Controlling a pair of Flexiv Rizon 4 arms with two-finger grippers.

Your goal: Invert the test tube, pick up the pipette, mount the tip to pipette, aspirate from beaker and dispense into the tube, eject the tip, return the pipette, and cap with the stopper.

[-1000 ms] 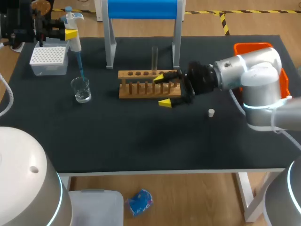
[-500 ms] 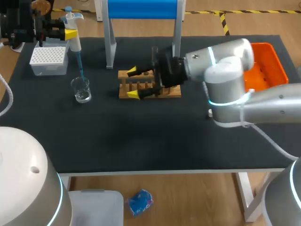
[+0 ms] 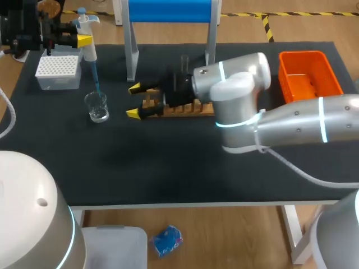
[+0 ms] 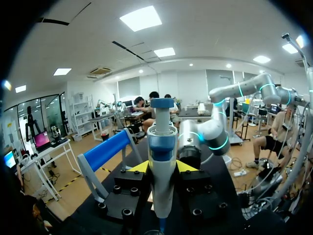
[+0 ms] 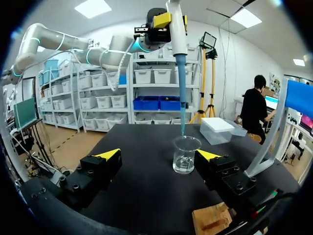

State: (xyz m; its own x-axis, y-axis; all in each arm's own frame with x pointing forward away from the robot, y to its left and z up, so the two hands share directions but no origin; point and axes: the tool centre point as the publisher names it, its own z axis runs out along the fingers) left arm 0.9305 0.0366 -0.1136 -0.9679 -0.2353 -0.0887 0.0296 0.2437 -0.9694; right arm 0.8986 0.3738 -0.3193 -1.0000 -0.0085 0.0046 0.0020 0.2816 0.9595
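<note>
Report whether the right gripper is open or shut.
Open. The right gripper has its yellow tips wide apart, holding nothing; the beaker sits ahead, untouched.

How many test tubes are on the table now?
1: the test tube stands upright in the wooden rack, behind my right arm. The arm covers much of the rack, so others may be hidden.

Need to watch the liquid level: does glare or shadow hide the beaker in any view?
Head view: beaker evenly lit, no glare. Right wrist view: plain against the dark mat, no shadow across it. Left wrist view: pipette fills the middle, beaker hardly seen.
</note>
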